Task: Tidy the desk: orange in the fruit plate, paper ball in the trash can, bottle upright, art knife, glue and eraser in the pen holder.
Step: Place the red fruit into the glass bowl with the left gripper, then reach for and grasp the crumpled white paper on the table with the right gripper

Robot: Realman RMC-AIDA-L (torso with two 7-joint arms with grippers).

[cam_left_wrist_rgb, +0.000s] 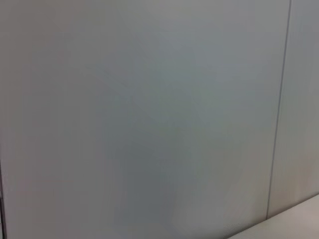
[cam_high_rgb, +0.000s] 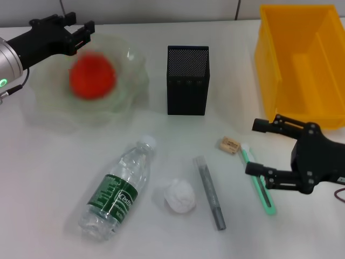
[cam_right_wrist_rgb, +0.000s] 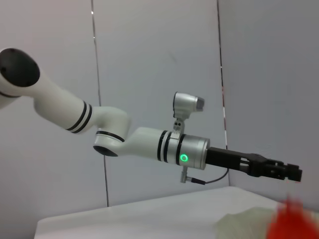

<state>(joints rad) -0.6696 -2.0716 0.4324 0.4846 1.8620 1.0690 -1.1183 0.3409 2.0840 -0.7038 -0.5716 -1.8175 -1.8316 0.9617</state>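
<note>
Head view: orange in plate, rest of clutter on tabletop

Head view, far left: left hand (cam_high_rgb: 81,28) hovers over the far rim of the clear fruit plate (cam_high_rgb: 126,89), fingers slightly parted, holding nothing. Orange (cam_high_rgb: 92,75) sits inside the plate, blurred. Right wrist view catches the same left hand (cam_right_wrist_rgb: 286,172) above the orange (cam_right_wrist_rgb: 291,224), plate edge (cam_right_wrist_rgb: 239,224) just visible.

Black mesh pen holder (cam_high_rgb: 187,80) stands upright at centre far. Yellow trash can (cam_high_rgb: 302,59) far right.

Near centre-left: bottle (cam_high_rgb: 117,189) lies on its side, white cap pointing far, green label with white writing, too small to read for sure. Paper ball (cam_high_rgb: 179,196) just right of the bottle. Grey glue stick (cam_high_rgb: 210,192) lies right of the ball, apart from it. Small tan eraser (cam_high_rgb: 230,144) farther right; printing on it unreadable. Green art knife (cam_high_rgb: 257,179) lies beside the eraser.

Right hand (cam_high_rgb: 256,148) high above the table at centre right, jaws wide, one finger over the knife's middle, gripping nothing. Left wrist view shows only blank wall and a sliver of tabletop (cam_left_wrist_rgb: 294,221).
</note>
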